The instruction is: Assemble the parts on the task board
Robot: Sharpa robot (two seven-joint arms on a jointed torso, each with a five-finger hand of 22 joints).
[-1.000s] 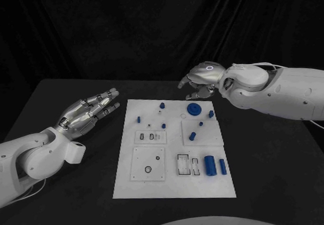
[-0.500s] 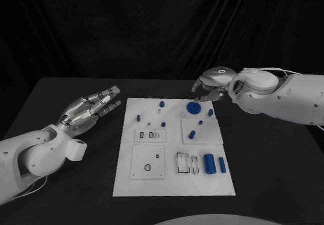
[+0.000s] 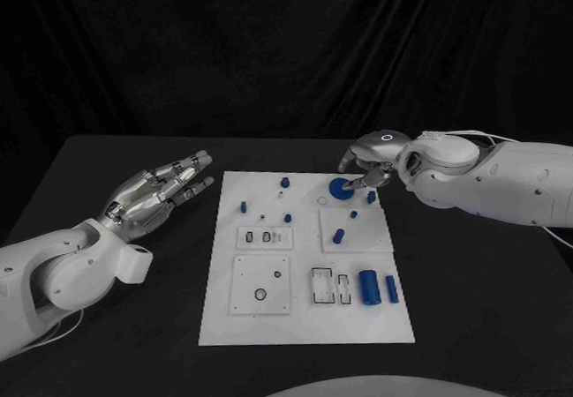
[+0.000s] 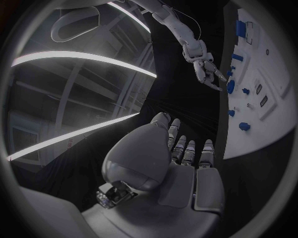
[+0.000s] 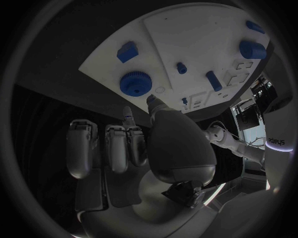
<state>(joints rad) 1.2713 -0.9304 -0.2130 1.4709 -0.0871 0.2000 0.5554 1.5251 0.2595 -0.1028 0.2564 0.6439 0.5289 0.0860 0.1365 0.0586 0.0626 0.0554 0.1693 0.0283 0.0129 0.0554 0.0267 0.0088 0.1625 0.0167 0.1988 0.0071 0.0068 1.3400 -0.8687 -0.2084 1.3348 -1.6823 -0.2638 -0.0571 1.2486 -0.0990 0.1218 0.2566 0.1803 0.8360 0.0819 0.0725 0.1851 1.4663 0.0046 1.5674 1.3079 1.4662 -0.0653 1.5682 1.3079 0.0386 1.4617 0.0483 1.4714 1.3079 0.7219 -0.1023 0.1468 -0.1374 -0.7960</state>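
White task board [image 3: 305, 321], one blue gear [image 3: 343, 190], left hand [image 3: 156, 195] spread empty, right hand [image 3: 365, 167] curled, empty

Both arms are showing smooth, bulbous white shells. The left hand [image 3: 154, 197] is gleaming silver, its fingers built of jointed metallic segments. The right hand [image 3: 366, 170] is wearing a rounded silver back bearing a small glowing ring. A thin white cable is looping along the right forearm.

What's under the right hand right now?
The right hand hangs over the task board's far edge, fingertips by the blue gear. The gear is partly covered in the head view; the small part beside it shows.
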